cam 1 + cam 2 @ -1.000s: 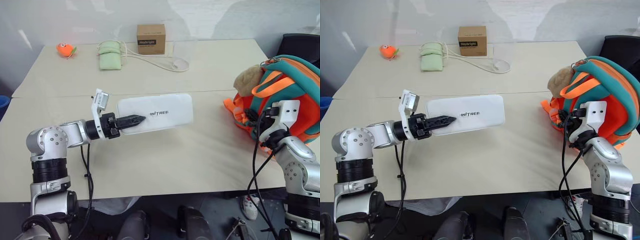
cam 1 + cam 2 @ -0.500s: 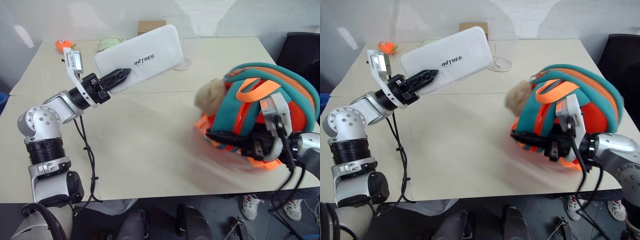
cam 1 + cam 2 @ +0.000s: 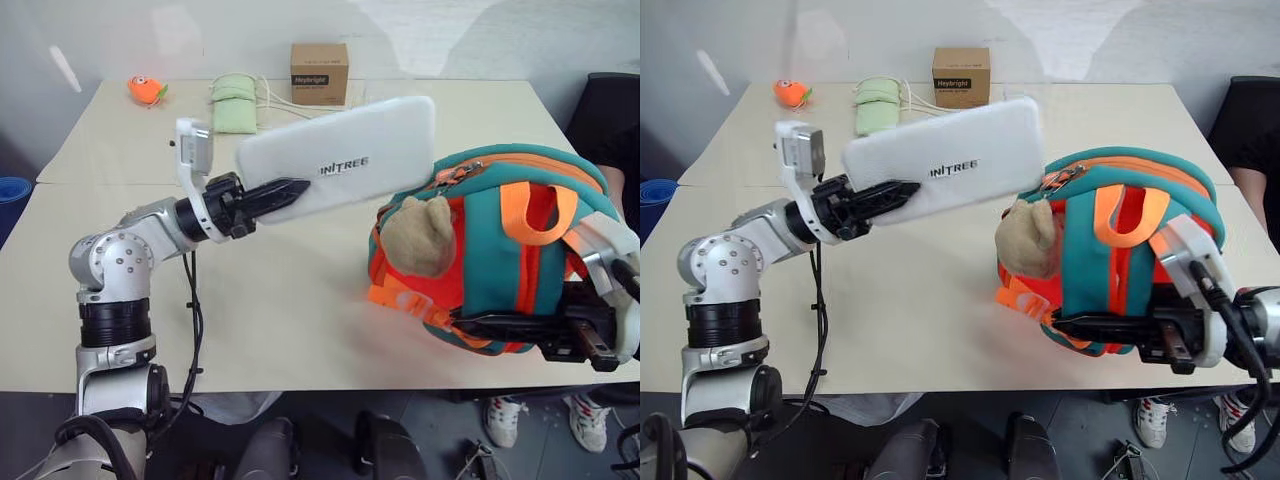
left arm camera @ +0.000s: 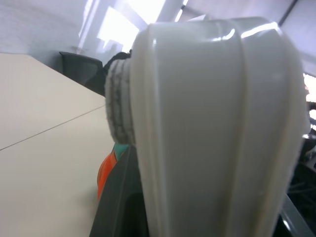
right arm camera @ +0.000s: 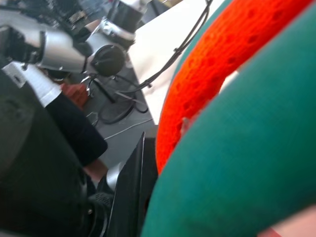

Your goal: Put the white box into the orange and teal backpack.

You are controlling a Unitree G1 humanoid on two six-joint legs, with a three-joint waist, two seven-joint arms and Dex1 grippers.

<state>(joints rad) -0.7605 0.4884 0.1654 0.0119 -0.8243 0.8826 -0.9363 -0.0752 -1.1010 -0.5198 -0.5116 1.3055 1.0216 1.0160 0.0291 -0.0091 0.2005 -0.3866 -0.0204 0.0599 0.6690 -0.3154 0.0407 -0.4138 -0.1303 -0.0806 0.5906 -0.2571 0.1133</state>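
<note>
My left gripper [image 3: 285, 190] clamps the white box [image 3: 345, 170] by one end, raised beside the backpack [image 3: 500, 260]; right gripper [image 3: 1110, 326] pinches the backpack. The long overhang could let the box twist loose.

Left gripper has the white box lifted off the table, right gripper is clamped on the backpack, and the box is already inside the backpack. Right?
Not quite. The white box is not inside yet: the left gripper holds it in the air beside the backpack, its far corner near the top. The left eye view shows this. The right gripper does clamp the backpack.
</note>
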